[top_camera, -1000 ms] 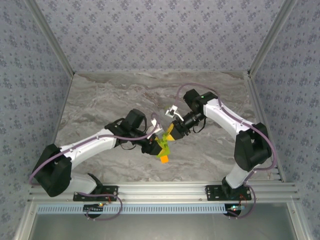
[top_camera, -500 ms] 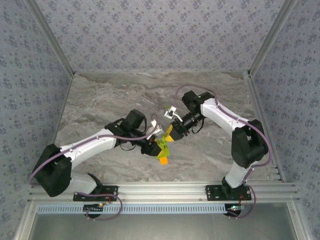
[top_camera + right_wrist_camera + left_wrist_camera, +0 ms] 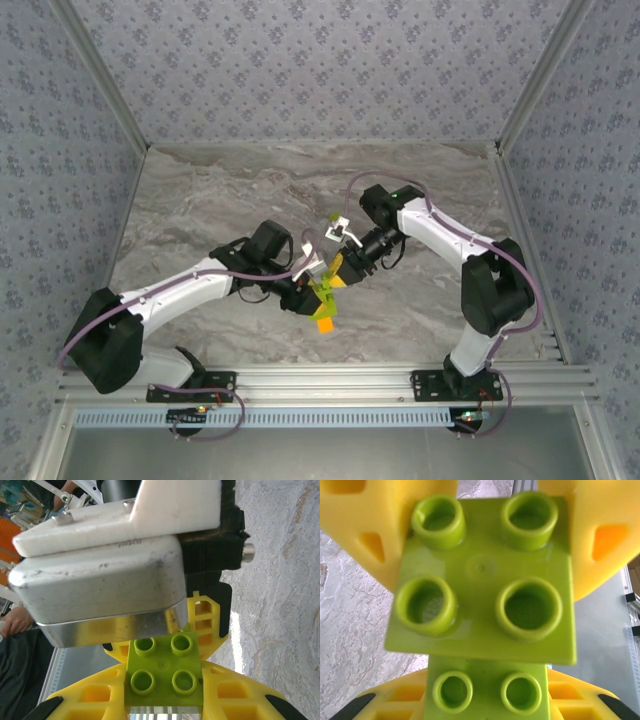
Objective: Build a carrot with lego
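The carrot (image 3: pixel 322 303) is held near the middle of the table (image 3: pixel 200 210), between the 2 arms: glossy lime-green studded bricks with 1 orange brick (image 3: pixel 326 321) at its near end; the left gripper (image 3: pixel 303 288) is clamped tight on the green part, its ribbed yellow plastic fingers (image 3: pixel 395 702) pressing either side of a brick that shows 2 hollow round studs; the right gripper (image 3: pixel 343 267) is closed just as firmly on a square green brick (image 3: pixel 482 575) with 4 hollow studs, smooth and shiny, lying against the carrot's green end; whether it is seated I cannot tell; in the right wrist view the left arm's white and scuffed grey housing (image 3: pixel 105 585) crowds close over that brick; the table is matt grey veined marble; patterned blue-grey walls (image 3: pixel 320 70) enclose it, and an aluminium rail (image 3: pixel 330 382) runs along the near edge.
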Motion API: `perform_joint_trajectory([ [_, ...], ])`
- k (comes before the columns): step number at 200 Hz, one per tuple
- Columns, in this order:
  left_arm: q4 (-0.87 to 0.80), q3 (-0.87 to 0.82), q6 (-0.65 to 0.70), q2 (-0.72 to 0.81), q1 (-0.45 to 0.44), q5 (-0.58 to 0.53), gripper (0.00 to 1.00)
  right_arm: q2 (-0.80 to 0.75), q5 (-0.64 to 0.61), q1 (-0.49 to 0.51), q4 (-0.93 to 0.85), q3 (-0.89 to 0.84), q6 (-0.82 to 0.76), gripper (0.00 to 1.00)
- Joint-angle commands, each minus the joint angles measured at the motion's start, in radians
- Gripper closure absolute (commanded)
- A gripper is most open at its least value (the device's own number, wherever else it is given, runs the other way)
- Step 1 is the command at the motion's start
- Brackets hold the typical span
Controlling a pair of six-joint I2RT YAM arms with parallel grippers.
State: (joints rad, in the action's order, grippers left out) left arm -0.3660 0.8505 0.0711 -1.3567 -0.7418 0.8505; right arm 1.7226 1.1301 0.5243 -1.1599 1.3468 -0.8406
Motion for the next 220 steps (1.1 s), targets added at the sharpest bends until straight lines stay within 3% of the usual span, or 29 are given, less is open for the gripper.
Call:
perform_joint_trajectory([
  [1,0.087,0.034,0.015,0.032,0.032,0.015,0.84,0.022,-0.020,0.031,-0.070,-0.022,-0.021,0.81],
  [37,0.098,0.030,0.010,0.042,0.049,0.021,0.84,0.014,0.013,0.031,-0.021,-0.084,-0.012,0.80],
  [133,0.144,0.027,-0.027,0.035,0.084,0.074,0.85,0.004,-0.067,0.073,0.055,-0.107,0.070,0.82],
  [220,0.143,0.032,-0.031,0.056,0.112,0.072,0.84,0.023,-0.059,0.103,0.021,-0.121,0.034,0.82],
])
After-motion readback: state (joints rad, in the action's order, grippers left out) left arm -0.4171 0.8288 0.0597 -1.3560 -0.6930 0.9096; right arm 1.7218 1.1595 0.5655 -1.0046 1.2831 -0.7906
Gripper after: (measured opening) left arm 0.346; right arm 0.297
